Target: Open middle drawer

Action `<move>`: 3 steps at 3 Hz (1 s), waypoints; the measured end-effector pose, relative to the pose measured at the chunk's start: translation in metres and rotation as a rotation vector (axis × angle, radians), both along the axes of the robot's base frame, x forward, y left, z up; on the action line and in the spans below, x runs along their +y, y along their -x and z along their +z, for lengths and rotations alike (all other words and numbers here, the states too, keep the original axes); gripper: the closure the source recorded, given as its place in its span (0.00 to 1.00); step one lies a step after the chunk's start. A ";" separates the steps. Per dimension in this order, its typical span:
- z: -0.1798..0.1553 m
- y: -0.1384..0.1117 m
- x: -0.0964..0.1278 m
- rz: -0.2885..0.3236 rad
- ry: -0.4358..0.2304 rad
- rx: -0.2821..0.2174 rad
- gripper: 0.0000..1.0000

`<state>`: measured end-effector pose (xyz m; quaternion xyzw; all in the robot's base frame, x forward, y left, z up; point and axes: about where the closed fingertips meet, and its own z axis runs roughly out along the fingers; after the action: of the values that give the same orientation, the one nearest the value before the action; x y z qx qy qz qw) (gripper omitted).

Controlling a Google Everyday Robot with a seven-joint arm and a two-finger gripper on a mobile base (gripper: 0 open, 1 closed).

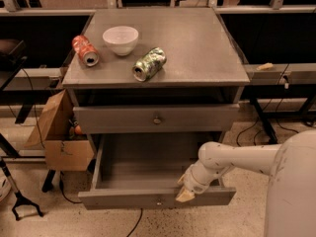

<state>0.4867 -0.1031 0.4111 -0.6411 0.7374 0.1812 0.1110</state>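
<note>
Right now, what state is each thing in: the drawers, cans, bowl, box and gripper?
middle drawer: pulled out, open.
top drawer: shut.
red can: lying on its side.
green can: lying on its side.
white bowl: upright.
cardboard box: on the floor, top open.
gripper: at the middle drawer's front edge, right of its knob.

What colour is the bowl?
The bowl is white, camera view; gripper at the front of the middle drawer.

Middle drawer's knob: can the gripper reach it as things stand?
Probably yes. The gripper sits at the middle drawer front's top edge, just beside the knob, with nothing between them.
</note>
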 end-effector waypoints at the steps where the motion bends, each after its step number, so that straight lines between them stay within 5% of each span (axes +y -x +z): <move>1: 0.000 0.000 0.000 0.000 0.000 0.000 0.47; 3: 0.000 0.000 0.000 0.000 0.000 0.000 0.00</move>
<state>0.4866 -0.1031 0.4111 -0.6412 0.7374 0.1813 0.1110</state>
